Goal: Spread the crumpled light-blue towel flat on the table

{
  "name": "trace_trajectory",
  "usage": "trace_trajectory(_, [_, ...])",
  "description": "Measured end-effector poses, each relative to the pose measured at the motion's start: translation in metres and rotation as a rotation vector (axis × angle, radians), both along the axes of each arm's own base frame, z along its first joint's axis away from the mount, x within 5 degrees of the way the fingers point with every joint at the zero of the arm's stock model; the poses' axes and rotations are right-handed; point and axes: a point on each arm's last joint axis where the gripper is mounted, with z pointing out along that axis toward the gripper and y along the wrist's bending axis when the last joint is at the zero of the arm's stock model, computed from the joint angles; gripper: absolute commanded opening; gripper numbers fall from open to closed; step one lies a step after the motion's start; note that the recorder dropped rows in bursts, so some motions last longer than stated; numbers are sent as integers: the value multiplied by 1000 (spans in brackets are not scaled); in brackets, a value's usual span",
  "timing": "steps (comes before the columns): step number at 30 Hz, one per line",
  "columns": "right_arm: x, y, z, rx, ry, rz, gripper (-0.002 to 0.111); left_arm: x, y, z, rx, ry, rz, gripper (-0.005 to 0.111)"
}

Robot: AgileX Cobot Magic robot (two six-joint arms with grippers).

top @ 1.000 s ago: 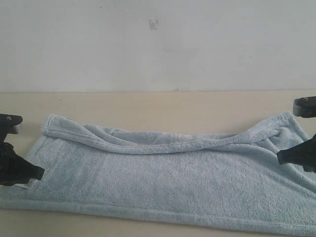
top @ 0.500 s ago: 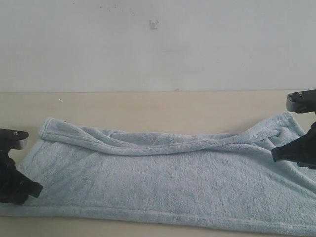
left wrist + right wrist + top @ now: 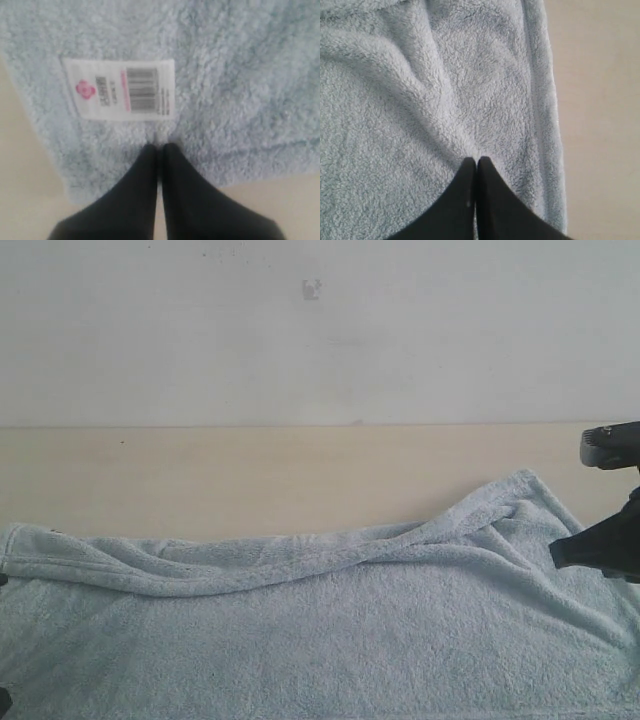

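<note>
The light-blue towel (image 3: 320,630) lies along the near part of the table (image 3: 250,480), with a long rolled fold along its far edge. My right gripper (image 3: 556,554) is at the towel's right end. In the right wrist view it (image 3: 477,160) is shut but empty above the towel (image 3: 395,100), and creases run beneath it beside the hem. My left gripper (image 3: 160,146) is shut on the towel's (image 3: 240,75) corner, just below the white label (image 3: 120,89). It has all but left the exterior view at the left edge.
A plain white wall (image 3: 320,330) rises behind the table's far edge. Bare tabletop lies between the towel and the wall. Part of the right arm (image 3: 612,445) juts in at the right edge. Table (image 3: 600,100) shows beside the towel's hem.
The towel's left end has slid left and toward the camera with the left gripper, which has passed out of the exterior view. The right gripper has stayed almost still.
</note>
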Motion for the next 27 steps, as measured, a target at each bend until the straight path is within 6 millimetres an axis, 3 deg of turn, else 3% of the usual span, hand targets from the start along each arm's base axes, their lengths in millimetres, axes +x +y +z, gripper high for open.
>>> trace_trajectory(8, [-1, 0, -1, -3, 19, -2, 0, 2, -1, 34, -4, -203, -8, 4])
trace_trajectory(16, [1, 0, 2, -38, 4, 62, 2, 9, -2, 36, -16, -298, 5, 4])
trace_trajectory(18, [6, 0, 8, -47, -22, 79, 11, 11, -2, 37, -20, -323, 10, 4])
trace_trajectory(20, [15, 2, 20, -45, -64, 90, 29, 14, -2, 38, -21, -347, 8, 6])
trace_trajectory(23, [32, 5, 38, -20, -115, 97, 52, 23, -2, 45, -25, -397, 11, 18])
trace_trajectory(27, [59, 13, 44, 58, -84, 79, 54, 39, -3, 60, -33, -489, 21, 41])
